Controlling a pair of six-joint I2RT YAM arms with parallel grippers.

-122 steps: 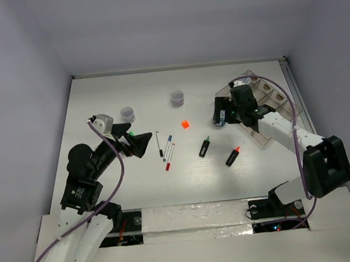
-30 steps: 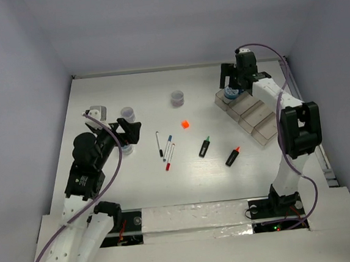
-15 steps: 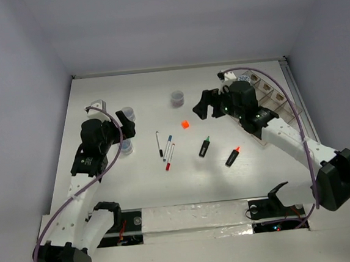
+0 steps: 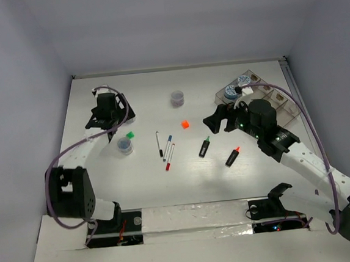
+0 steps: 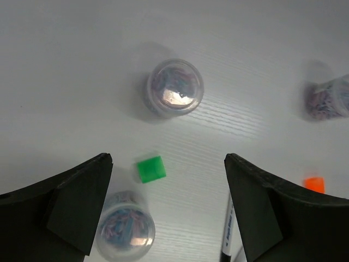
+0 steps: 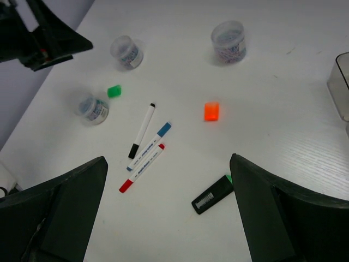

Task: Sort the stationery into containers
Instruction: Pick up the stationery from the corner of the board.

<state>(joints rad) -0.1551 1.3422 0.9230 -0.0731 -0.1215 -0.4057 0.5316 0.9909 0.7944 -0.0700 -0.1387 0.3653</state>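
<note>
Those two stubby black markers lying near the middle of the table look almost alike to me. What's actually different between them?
The green-tipped marker has a green end; the orange-tipped marker has an orange one. The green-tipped marker lies closer to the pens, while the orange-tipped marker sits further right and a little nearer the arms' bases. Both are short and black. They lie flat on the table, slanted the same way, with their coloured ends pointing away from the arms.

A white tabletop (image 4: 185, 182) is lying between plain lilac walls (image 4: 171, 21) that are closing it in behind and at both sides.
</note>
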